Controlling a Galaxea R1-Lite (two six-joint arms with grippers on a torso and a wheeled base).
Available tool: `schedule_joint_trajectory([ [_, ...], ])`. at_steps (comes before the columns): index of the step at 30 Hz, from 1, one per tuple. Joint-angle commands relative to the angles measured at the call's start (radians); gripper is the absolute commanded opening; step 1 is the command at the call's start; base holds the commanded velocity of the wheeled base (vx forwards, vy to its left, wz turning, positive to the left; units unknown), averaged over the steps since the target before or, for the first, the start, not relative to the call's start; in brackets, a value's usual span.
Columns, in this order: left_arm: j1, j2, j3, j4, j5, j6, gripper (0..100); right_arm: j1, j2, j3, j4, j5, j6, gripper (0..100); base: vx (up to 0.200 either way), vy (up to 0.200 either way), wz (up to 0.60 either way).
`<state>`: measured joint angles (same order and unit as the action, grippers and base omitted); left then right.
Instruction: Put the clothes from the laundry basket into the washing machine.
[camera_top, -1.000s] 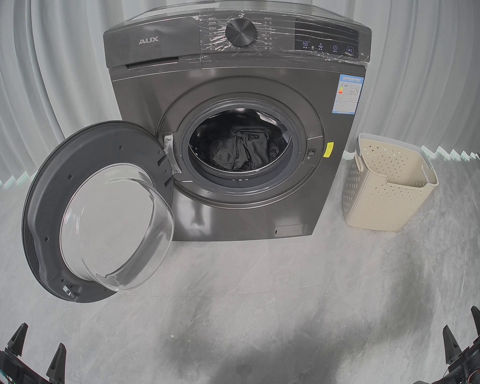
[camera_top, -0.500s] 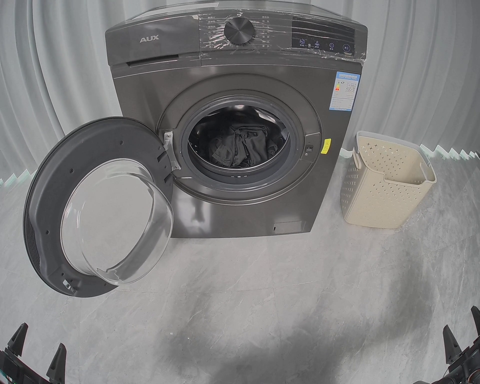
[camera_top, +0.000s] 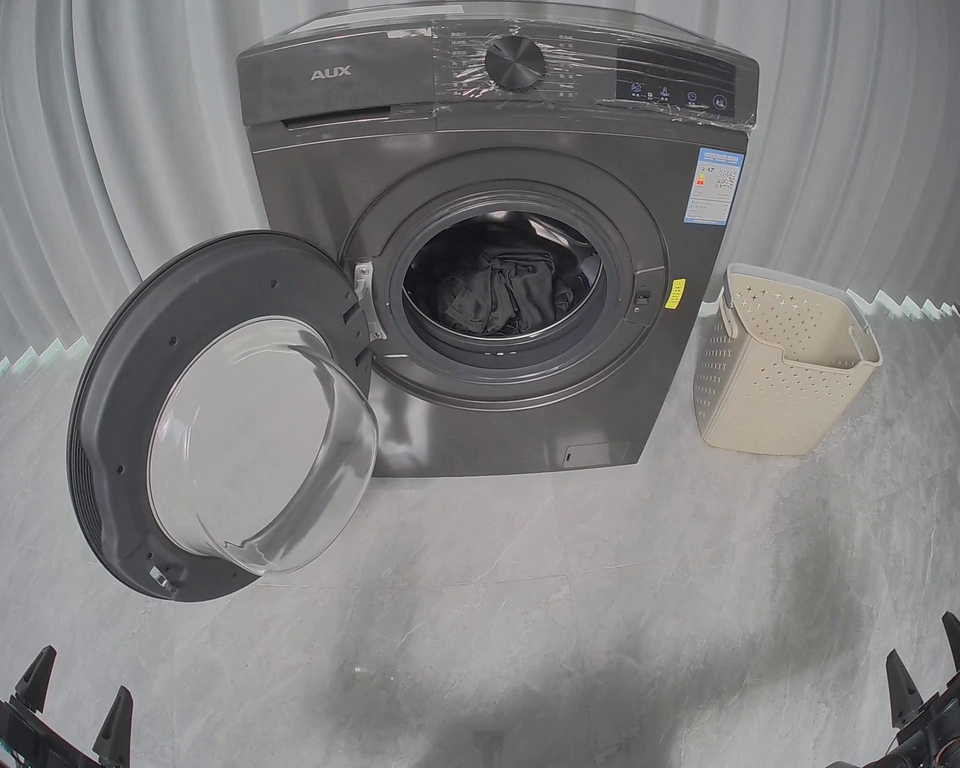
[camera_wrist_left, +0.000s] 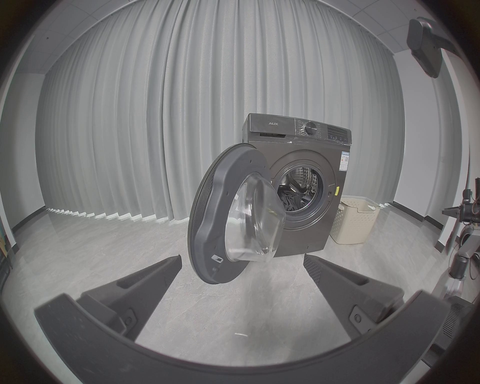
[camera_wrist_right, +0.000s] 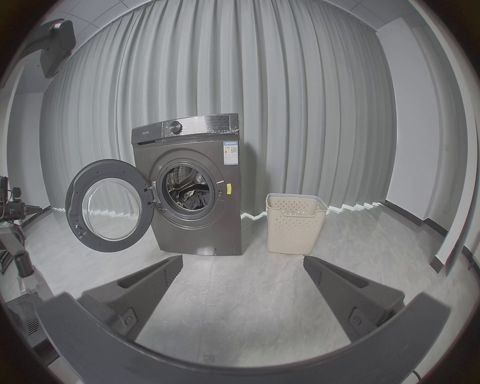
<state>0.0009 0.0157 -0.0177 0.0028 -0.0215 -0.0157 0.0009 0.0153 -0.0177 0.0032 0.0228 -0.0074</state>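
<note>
This has the look of a staged test room, not a lived-in home. A freestanding washing machine (camera_top: 480, 420) sits on a grey stone-look floor (camera_top: 560, 600), clear film (camera_top: 470, 72) wrapping its control panel. Pale pleated curtains (camera_top: 120, 150) cover the walls, a laundry basket (camera_top: 760, 400) stands just beside the machine, and an equipment stand (camera_wrist_left: 470, 212) is off to the side.

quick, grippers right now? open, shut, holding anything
Left gripper: open, holding nothing.
Right gripper: open, holding nothing.

Grey marbled floor (camera_top: 560, 620) carries washing machine (camera_top: 500, 430), laundry basket (camera_top: 760, 400) just beside.
</note>
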Motion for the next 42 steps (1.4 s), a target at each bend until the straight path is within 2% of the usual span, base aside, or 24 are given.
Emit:
schedule_joint_trajectory([
  [1,0.001,-0.016,0.016,0.000,0.000,-0.001,100,0.001,-0.012,0.016,0.000,0.000,0.000,100,-0.200,0.000,0.00],
  [4,0.001,-0.016,0.016,0.000,0.000,-0.001,100,0.001,-0.012,0.016,0.000,0.000,-0.002,100,-0.200,0.000,0.00],
  [10,0.001,-0.016,0.016,0.002,0.000,0.000,100,0.001,-0.012,0.016,0.000,0.000,0.000,100,0.000,0.000,0.00],
  [20,0.001,-0.016,0.015,0.000,0.000,-0.001,100,0.001,-0.012,0.016,0.000,0.000,0.000,100,0.000,0.200,0.00],
  [21,0.001,-0.016,0.016,0.000,0.005,0.000,100,0.001,-0.012,0.016,0.000,0.000,0.000,100,0.000,0.200,0.00],
  [22,0.001,-0.016,0.016,0.000,0.009,0.014,100,0.001,-0.012,0.016,0.000,0.000,0.000,100,0.000,0.000,0.00],
  [30,0.002,-0.016,0.016,0.000,0.005,0.019,100,0.001,-0.012,0.016,0.000,0.000,0.000,100,0.000,0.000,0.00],
  [36,0.001,-0.016,0.018,-0.003,-0.003,0.048,100,0.001,-0.012,0.016,0.000,0.000,0.000,100,0.000,0.000,0.00],
  [39,0.010,0.006,-0.045,-0.027,-0.026,0.028,100,0.001,-0.012,0.016,0.000,0.000,0.000,100,0.000,0.000,0.00],
  [40,0.014,0.050,-0.143,-0.053,-0.035,0.010,100,0.001,-0.012,0.016,0.000,0.000,0.000,100,0.000,0.000,0.00],
  [42,-0.002,0.139,-0.220,-0.055,-0.038,0.005,100,0.001,-0.012,0.016,0.000,0.000,0.000,100,0.000,0.000,0.00],
])
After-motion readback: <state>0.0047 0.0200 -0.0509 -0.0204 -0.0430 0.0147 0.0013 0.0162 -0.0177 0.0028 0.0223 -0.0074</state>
